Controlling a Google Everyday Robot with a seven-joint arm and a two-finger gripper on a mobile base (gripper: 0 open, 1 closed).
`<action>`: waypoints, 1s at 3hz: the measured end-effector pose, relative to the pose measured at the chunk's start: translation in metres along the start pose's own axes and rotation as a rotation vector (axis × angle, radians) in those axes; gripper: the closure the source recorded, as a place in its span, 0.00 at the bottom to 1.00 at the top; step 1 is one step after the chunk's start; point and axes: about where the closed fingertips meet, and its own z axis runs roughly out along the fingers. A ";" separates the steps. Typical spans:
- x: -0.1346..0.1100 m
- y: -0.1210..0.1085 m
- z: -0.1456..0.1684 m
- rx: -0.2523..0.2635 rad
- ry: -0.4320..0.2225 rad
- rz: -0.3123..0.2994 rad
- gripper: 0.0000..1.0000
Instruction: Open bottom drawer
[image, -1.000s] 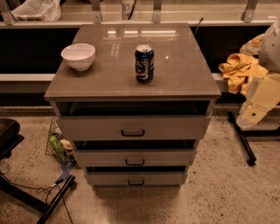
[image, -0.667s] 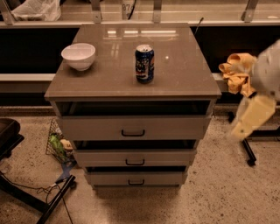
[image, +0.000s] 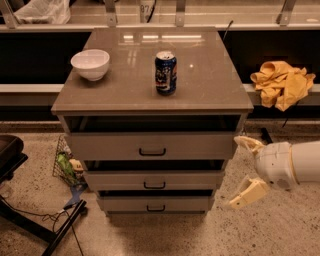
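Down it comes: the robot's cream two-finger gripper (image: 239, 172) now sits low on the right side of the cabinet, roughly level with the two lower drawers. A second ago it was up by the crumpled yellow cloth (image: 282, 82) on the ledge. Its fingers are spread wide, one up and one down, holding nothing. It's near the cabinet's side but not touching it.

The thing we care about, the flat-fronted grey-beige bottom drawer (image: 156, 201) with its small black bar handle (image: 156, 208), is right at the foot of the cabinet under the middle drawer. It hasn't budged, and there's the same dark gap above its front as before.

My read is that this is still the approach. The drop gets the height about right, but the handle faces forward and the gripper is off to the side — so it'd need to swing round to the front and go a touch lower. One thing to watch is the middle drawer's handle (image: 154, 185) just above, which looks identical.

Nothing else differs — the white ceramic bowl (image: 90, 64) and blue soda can (image: 165, 73) stand where they were on the glossy grey-brown top (image: 210, 90).
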 end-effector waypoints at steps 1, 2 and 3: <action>0.038 -0.008 0.037 0.101 -0.160 0.018 0.00; 0.074 -0.039 0.059 0.243 -0.152 -0.029 0.00; 0.074 -0.039 0.059 0.243 -0.152 -0.029 0.00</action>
